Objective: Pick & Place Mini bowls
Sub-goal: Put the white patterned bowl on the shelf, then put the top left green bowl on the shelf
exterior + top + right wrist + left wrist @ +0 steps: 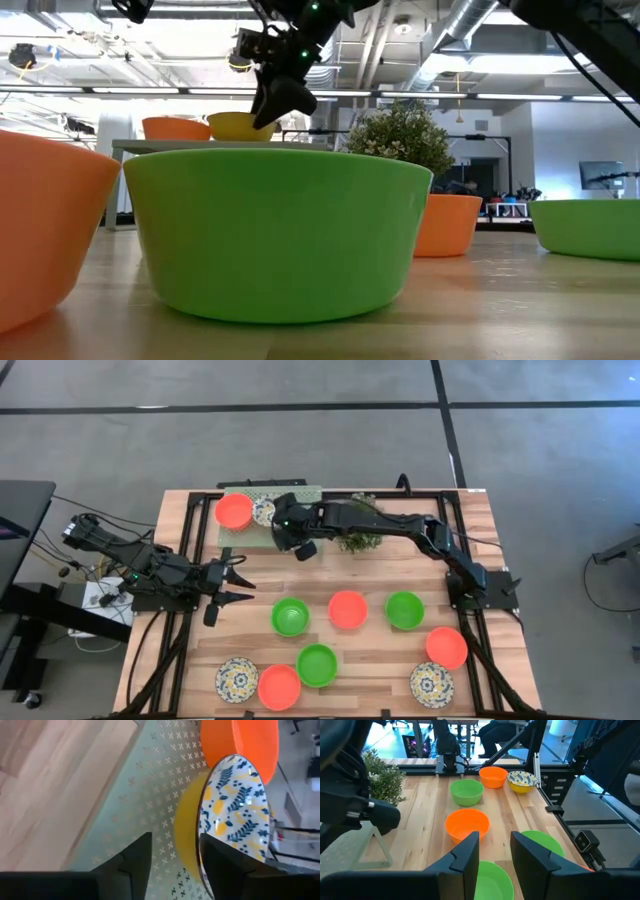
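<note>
Two mini bowls sit on a pale green patterned mat (300, 495) at the far edge: a red-orange bowl (234, 511) and a floral bowl (264, 512) with a yellow outside (186, 835). My right gripper (290, 530) (175, 855) is open at the floral bowl, one finger over its inside and one outside its wall. My left gripper (238, 586) (495, 852) hangs open over the table's left side and holds nothing. The other bowls rest on the wood: green (290, 616), red-orange (348, 610), green (405, 610), and several more nearer. My right gripper comes at the floral bowl's rim (202, 815) from above, slanting. A strip of mat shows between the outer finger (135, 857) and the yellow wall. Whether the inner finger (222, 857) touches the bowl I cannot tell. The bowl sits level on the mat (240, 125).
A small bushy plant (360, 540) stands right of the mat, under my right arm. Near the table's front lie a green bowl (317, 665), red-orange bowls (279, 687) (446, 647) and floral bowls (237, 680) (431, 684). Bare wood lies between the mat and the middle row.
</note>
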